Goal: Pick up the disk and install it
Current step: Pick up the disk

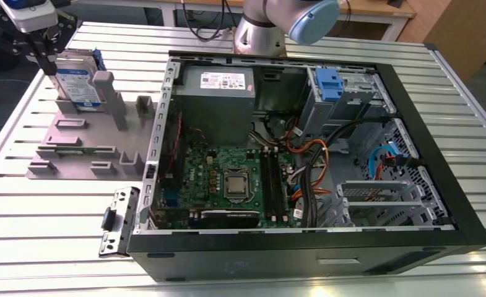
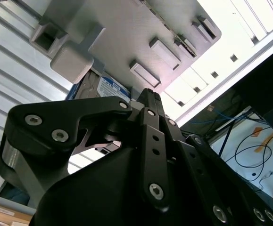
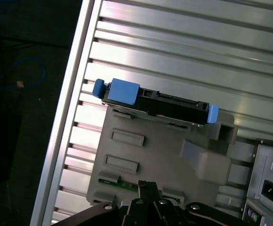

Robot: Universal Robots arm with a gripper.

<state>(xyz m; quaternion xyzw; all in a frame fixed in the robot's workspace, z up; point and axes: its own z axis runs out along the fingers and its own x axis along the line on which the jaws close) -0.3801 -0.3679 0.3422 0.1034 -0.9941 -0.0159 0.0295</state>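
Black fingers [image 2: 150, 106] of the gripper [image 2: 146, 92] filled the foreground in the second wrist view, their tips drawn together with nothing between them. The first wrist view showed the gripper [image 3: 144, 185] the same way, tips closed and clear of the disk [image 3: 155, 101]. In the exterior view the gripper [image 1: 44, 55] hung just above and beside the disk's [image 1: 76, 83] upper end; whether it touched the bracket could not be told.

The disk stood upright on its edge in a slot of a grey fixture [image 1: 69, 142], its white-and-blue label facing outward and its blue bracket showing along the rim. From above, in the first wrist view, its blue bracket ends showed at both ends of the slot. In the second wrist view a corner of the disk [image 2: 109, 88] peeked out beside the fixture [image 2: 127, 33].

That fixture lay on the ribbed metal desk [image 1: 44, 210] near the far corner at the exterior view's left. An open computer case [image 1: 309, 247] occupied the desk's middle, just beside the fixture, with its power supply [image 1: 218, 102], motherboard [image 1: 226, 179] and a blue latch [image 1: 329, 83] on a grey cage exposed. A loose metal bracket [image 1: 119, 221] lay on the desk against the case's near corner.
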